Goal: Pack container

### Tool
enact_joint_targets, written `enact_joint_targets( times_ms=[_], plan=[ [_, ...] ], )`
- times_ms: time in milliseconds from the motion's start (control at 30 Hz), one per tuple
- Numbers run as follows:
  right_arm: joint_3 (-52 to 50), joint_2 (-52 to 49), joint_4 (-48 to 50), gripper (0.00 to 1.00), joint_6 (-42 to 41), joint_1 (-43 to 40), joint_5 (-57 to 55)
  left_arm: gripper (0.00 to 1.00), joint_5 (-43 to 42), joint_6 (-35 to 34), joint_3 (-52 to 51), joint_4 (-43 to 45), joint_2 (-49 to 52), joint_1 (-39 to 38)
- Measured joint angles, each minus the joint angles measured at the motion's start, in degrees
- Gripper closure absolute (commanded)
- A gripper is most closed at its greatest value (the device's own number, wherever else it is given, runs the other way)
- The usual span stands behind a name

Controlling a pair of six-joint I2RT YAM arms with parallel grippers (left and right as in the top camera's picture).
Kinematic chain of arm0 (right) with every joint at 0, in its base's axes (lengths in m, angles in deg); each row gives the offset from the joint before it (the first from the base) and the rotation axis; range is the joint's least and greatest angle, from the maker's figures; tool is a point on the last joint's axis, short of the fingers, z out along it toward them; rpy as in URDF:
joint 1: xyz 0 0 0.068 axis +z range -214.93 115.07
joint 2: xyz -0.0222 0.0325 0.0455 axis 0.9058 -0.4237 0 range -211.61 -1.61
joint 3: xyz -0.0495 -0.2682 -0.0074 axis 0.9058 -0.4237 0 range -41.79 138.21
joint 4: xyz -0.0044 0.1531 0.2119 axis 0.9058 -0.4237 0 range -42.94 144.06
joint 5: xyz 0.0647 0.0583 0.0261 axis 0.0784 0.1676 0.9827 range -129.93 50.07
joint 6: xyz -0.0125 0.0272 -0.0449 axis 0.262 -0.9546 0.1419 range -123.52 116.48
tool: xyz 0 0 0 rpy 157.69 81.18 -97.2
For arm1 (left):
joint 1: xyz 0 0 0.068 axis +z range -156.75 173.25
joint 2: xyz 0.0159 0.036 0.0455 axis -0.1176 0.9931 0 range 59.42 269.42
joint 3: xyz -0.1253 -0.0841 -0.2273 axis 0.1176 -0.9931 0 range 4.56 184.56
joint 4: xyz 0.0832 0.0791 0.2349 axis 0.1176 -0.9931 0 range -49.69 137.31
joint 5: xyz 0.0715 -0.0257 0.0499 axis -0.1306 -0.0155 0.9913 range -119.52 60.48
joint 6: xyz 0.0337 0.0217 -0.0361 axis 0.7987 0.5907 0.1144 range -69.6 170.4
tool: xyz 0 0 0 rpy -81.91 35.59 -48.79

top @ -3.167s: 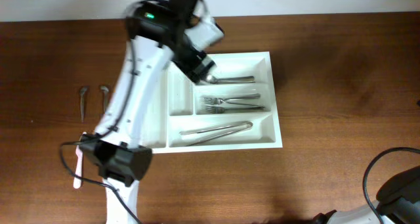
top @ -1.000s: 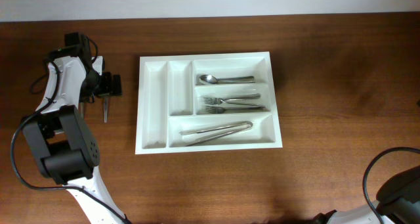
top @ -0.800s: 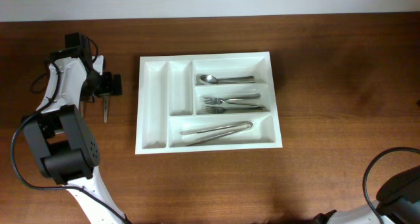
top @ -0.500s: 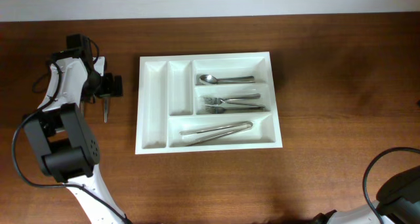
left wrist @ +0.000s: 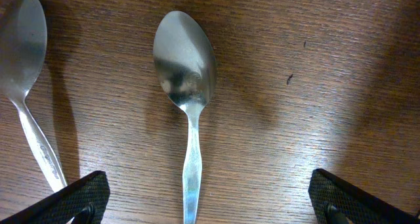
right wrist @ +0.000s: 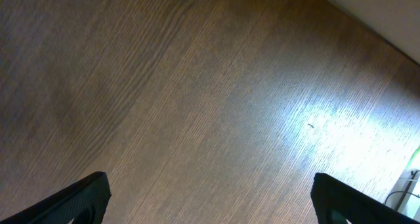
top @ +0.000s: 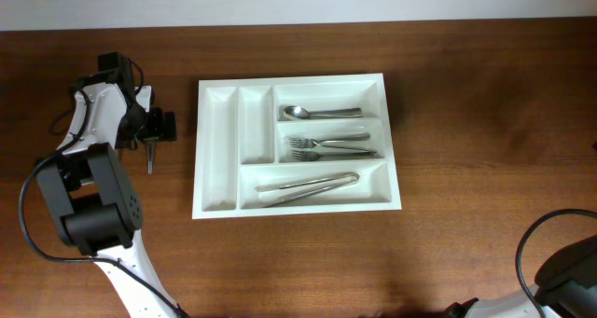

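Observation:
The container (top: 217,150), a white compartment tray, lies mid-table holding a spoon (top: 322,113), forks (top: 331,147) and tongs (top: 308,186); its two narrow left compartments are bare. Left of it my left gripper (top: 149,130) hangs open over two loose spoons. The left wrist view shows the middle spoon (left wrist: 186,73) lying bowl away from me, its handle running between my wide-open fingers (left wrist: 85,198), untouched. Another spoon (left wrist: 23,33) lies at the left edge. My right gripper (right wrist: 210,207) is open over bare wood, nothing between its fingers.
The left arm's base and cable (top: 89,215) stand at the table's front left. The right arm's base and cable (top: 564,271) sit at the bottom right corner. A pale wall edge (top: 298,1) runs along the far side of the table.
Three seconds ago the left arm reached over the tray; it now sits left of it above the loose spoons. Over the last second it edged slightly nearer. Both grippers stayed open.

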Motion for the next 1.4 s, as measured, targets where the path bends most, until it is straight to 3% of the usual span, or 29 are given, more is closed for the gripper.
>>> enact_joint_targets(
  times_ms=[533, 667, 867, 1000, 1100, 1233, 1400],
  plan=[
    [0.0, 0.0, 0.0, 0.01, 0.0, 0.0, 0.0, 0.01, -0.2, 0.0, 0.1, -0.3, 3.3, 0.0],
    [0.0, 0.0, 0.0, 0.02, 0.0, 0.0, 0.0, 0.21, -0.3, -0.4, 0.1, -0.2, 3.3, 0.0],
    [0.0, 0.0, 0.0, 0.01, 0.0, 0.0, 0.0, 0.41, -0.4, -0.9, 0.1, 0.5, 3.3, 0.0],
    [0.0, 0.0, 0.0, 0.01, 0.0, 0.0, 0.0, 0.62, -0.4, -0.9, 0.1, 1.4, 3.3, 0.0],
    [0.0, 0.0, 0.0, 0.01, 0.0, 0.0, 0.0, 0.67, -0.4, -1.0, 0.1, 2.1, 3.3, 0.0],
    [0.0, 0.0, 0.0, 0.01, 0.0, 0.0, 0.0, 0.86, -0.4, -1.3, 0.1, 2.4, 3.3, 0.0],
    [0.0, 0.0, 0.0, 0.02, 0.0, 0.0, 0.0, 0.98, -0.3, -1.2, 0.1, 2.4, 3.3, 0.2]
  ],
)
